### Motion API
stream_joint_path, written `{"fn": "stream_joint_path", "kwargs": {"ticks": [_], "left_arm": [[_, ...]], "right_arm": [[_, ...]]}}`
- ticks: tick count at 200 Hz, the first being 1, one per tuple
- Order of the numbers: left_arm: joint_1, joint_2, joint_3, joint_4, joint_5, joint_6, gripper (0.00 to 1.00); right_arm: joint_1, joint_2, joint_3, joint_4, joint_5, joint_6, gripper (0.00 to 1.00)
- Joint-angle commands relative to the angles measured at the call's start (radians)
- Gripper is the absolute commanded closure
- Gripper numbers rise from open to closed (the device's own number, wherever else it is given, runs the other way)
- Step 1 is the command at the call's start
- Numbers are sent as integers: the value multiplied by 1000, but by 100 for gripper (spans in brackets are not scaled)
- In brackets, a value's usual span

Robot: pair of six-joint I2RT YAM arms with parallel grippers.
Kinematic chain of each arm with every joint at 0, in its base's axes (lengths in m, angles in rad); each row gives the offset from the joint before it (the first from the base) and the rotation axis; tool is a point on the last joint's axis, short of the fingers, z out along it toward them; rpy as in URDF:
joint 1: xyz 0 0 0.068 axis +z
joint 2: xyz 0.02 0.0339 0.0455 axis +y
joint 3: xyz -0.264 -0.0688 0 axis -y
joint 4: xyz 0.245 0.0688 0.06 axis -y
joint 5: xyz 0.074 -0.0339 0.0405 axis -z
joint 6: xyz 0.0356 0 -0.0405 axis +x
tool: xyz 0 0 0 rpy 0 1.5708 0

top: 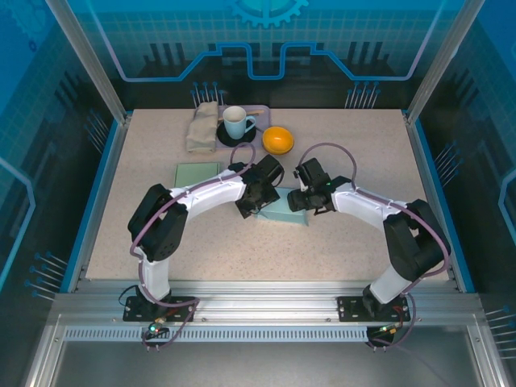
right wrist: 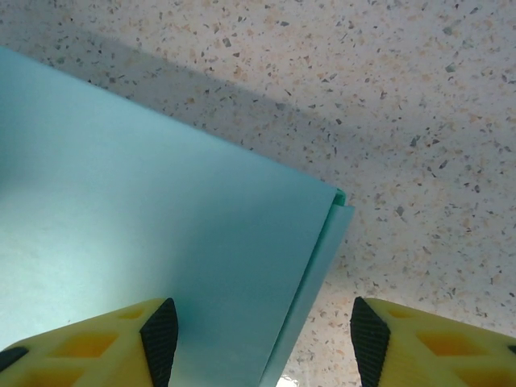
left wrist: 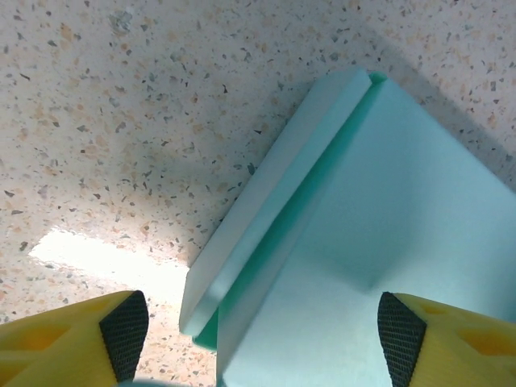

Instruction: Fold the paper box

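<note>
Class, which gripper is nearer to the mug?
Left. The left gripper is below the mug in the top view; the right gripper lies farther, lower right.

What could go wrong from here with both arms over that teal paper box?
1. The left end effector is open over the paper box's doubled side flap. Closing there might catch just one layer and crease it.
2. The right end effector is open across a corner of the box, so a push could slide the loose box along the table.
3. Seen from above, the two end effectors stand close together over the box and might bump.
</note>
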Motion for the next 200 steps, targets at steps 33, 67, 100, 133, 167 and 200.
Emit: {"fn": "stream_joint_path", "kwargs": {"ticks": [33,67,100,133,167,200], "left_arm": [[28,-106,40,-75,41,203,19],[52,-151,54,-90,45,263,17],[62,-87,75,-11,146,190,17],[33,-27,23,73,198,127,17],[31,-28,-125,200,199,153,17],[32,-43,-236,361,223,158,16]], "right_arm": [[-8,-7,-62,25,47,23,39],[-8,-15,-73,41,41,19,39],[-8,-22,-76,53,40,17,39],[-10,1,-62,48,32,15,39],[-14,2,-74,58,23,5,39],[-23,9,-92,72,9,-5,39]]}}
